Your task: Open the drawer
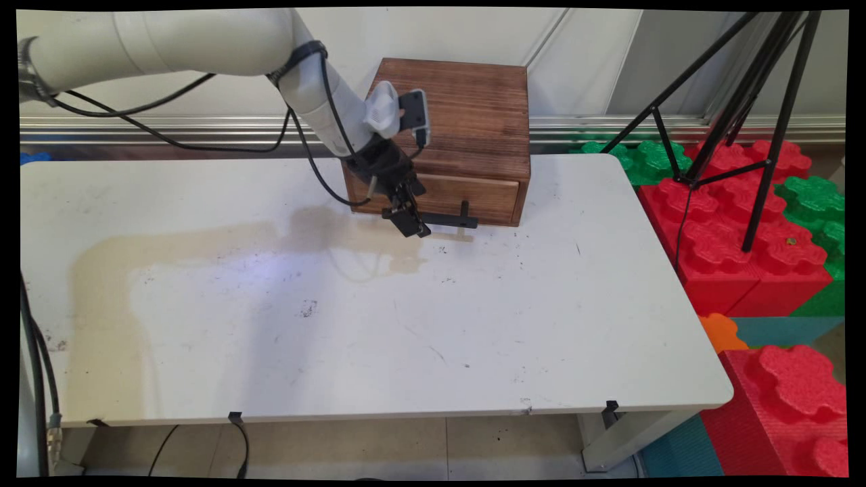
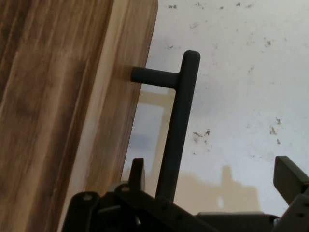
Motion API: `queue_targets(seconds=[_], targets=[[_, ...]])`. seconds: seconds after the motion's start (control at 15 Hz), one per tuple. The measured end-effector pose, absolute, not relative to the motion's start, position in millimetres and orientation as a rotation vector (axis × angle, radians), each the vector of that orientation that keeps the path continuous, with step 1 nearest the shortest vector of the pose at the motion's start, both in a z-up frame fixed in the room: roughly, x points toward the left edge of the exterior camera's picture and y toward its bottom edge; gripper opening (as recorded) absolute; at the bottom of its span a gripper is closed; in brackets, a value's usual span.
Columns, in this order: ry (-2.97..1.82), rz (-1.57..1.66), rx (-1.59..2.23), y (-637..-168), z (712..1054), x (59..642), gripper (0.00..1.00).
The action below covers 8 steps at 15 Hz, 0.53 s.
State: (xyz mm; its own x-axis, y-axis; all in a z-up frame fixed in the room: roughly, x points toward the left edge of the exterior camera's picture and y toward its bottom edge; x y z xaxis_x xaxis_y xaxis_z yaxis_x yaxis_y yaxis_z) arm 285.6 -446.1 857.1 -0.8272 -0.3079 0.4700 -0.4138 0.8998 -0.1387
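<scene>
Black linkage of the gripper (image 2: 212, 193) fills the bottom of the hand view, and its two fingers (image 2: 136, 173) stand wide apart. One finger is between the drawer (image 2: 108, 121) front and the handle (image 2: 176, 130); the other is far on the outer side, over the table (image 2: 241, 96). So the jaws are open, with the handle bar between them but close to the inner finger. If that finger touches the bar, I cannot tell.

From the main view, the arm (image 1: 203, 40) comes from the upper left, bends at the wrist and points down and to the right toward the box (image 1: 467, 115). Its gripper (image 1: 409, 220) is low, just above the table (image 1: 406, 325), at the left end of the handle (image 1: 450, 218). Cables (image 1: 169, 138) hang from the arm.

Wooden and dark brown, the box stands at the far edge of the table, a little right of the middle. Its drawer (image 1: 473, 196) is at the bottom of the front and looks closed. Beside the table on the right stand red and green blocks (image 1: 737, 230) and a black tripod (image 1: 751, 101).
</scene>
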Motion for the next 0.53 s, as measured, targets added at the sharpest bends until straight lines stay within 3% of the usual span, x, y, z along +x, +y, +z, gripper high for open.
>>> queue_targets(seconds=[0.53], targets=[[-2.689,0.328,0.391,-457.0,835.6,276.3,1.0]])
